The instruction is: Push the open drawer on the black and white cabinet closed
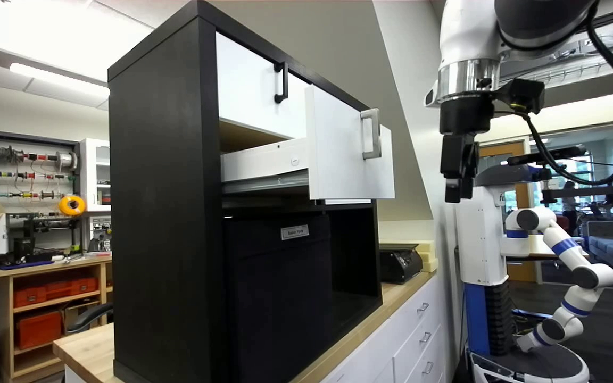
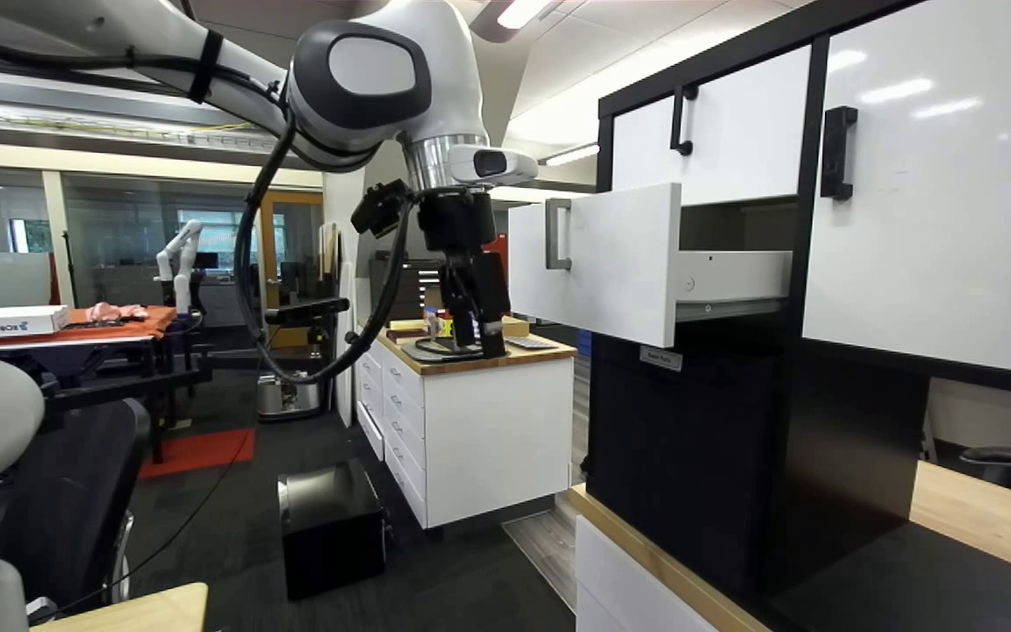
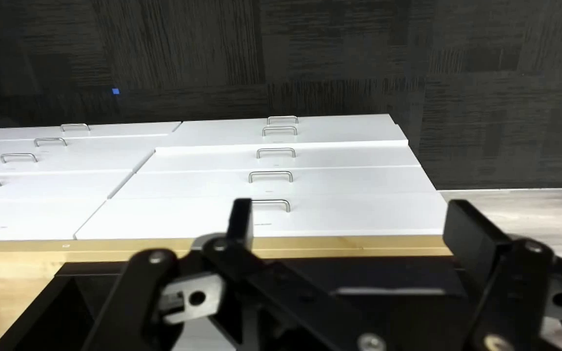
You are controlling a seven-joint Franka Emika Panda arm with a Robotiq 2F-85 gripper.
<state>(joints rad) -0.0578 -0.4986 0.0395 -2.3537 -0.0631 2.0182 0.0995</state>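
The drawer (image 1: 338, 149) stands pulled out of the cabinet (image 1: 157, 213), its glossy white front and grey handle facing the arm's side. Both also show in an exterior view, the drawer (image 2: 611, 281) with its pale side and metal rail, and the cabinet (image 2: 690, 439). My gripper (image 1: 458, 192) hangs pointing down in front of the drawer front, apart from it; it also shows in an exterior view (image 2: 477, 338). In the wrist view the gripper (image 3: 354, 226) has its fingers wide apart with nothing between them. A pale patch low in that view may be the drawer; I cannot tell.
The cabinet stands on a wooden counter (image 1: 397, 292) over white drawers (image 3: 281, 183). Another closed white front (image 2: 734, 132) and a large white panel (image 2: 944, 202) adjoin the open drawer. A mobile robot (image 1: 482, 234) stands behind. A cable (image 2: 251, 237) loops beside my arm.
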